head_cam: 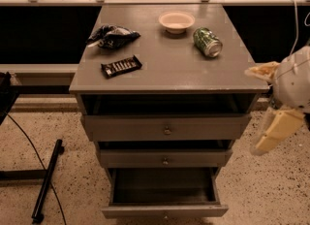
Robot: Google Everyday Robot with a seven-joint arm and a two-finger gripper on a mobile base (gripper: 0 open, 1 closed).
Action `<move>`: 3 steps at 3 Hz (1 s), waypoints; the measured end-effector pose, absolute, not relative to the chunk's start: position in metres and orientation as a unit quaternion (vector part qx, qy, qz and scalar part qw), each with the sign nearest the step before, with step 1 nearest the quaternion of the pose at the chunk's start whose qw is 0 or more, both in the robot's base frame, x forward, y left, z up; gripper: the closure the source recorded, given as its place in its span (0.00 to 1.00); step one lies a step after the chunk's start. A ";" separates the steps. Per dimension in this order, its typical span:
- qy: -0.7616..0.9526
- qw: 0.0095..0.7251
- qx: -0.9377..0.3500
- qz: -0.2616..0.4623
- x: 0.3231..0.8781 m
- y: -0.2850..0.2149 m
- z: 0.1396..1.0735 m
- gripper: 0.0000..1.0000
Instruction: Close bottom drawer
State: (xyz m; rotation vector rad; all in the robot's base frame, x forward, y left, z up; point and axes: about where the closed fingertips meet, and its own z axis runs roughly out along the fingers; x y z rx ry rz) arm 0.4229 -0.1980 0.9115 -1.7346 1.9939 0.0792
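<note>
The bottom drawer (164, 211) of the grey cabinet is pulled far out, and its dark inside shows empty. Its slim front panel lies at the bottom edge of the camera view. My gripper (253, 111) hangs to the right of the cabinet, a little higher than the cabinet top. Its cream fingers (273, 133) are spread apart and hold nothing. It touches no drawer. The middle drawer (164, 158) and the top drawer (166, 128) each stick out a little.
On the cabinet top (169, 69) lie a black snack bag (112, 36), a chocolate bar (121, 66), a white bowl (176, 21) and a green can (207, 41) on its side. A black stand leg (46, 180) and a cable lie on the floor at the left.
</note>
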 end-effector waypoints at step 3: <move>0.667 0.389 -0.621 0.137 0.434 -0.179 0.755 0.00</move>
